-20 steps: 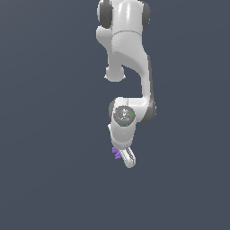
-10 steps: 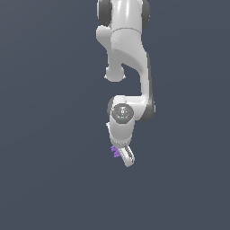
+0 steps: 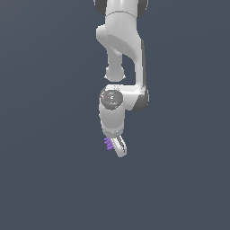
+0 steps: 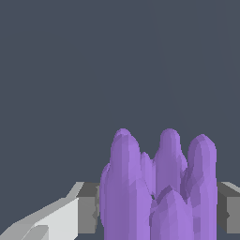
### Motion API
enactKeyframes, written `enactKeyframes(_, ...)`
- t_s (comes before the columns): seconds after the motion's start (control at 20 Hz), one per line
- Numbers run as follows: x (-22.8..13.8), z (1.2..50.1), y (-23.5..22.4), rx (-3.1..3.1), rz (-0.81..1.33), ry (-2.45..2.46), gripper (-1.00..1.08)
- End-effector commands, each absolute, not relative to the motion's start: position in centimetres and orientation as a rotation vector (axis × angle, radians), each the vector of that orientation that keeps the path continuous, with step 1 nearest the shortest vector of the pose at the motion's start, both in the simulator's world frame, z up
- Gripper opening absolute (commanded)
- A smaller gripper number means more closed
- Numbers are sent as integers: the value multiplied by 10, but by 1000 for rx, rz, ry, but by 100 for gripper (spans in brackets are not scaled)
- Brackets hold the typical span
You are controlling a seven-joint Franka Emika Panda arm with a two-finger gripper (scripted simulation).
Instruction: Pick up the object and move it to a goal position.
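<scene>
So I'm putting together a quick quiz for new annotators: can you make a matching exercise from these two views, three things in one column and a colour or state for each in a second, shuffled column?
Column A:
1. purple object
2. hand
3. background

Column B:
a. plain dark grey-blue, nothing else on it
b. white, at the lower end of the arm, pointing down
c. bright, made of several upright ridged bars, sitting between the fingers

Pairs: 1-c, 2-b, 3-a
</scene>
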State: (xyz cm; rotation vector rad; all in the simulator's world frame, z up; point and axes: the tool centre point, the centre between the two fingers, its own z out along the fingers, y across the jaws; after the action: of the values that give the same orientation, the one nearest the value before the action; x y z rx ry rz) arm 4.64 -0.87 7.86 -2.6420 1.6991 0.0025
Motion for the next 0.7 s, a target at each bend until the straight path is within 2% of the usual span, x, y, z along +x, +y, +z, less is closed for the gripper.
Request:
enactKeyframes(0.0, 36, 93, -22, -2640, 2, 1700, -100)
enactKeyframes(0.65, -36, 191, -113, -2638, 4, 1699, -100)
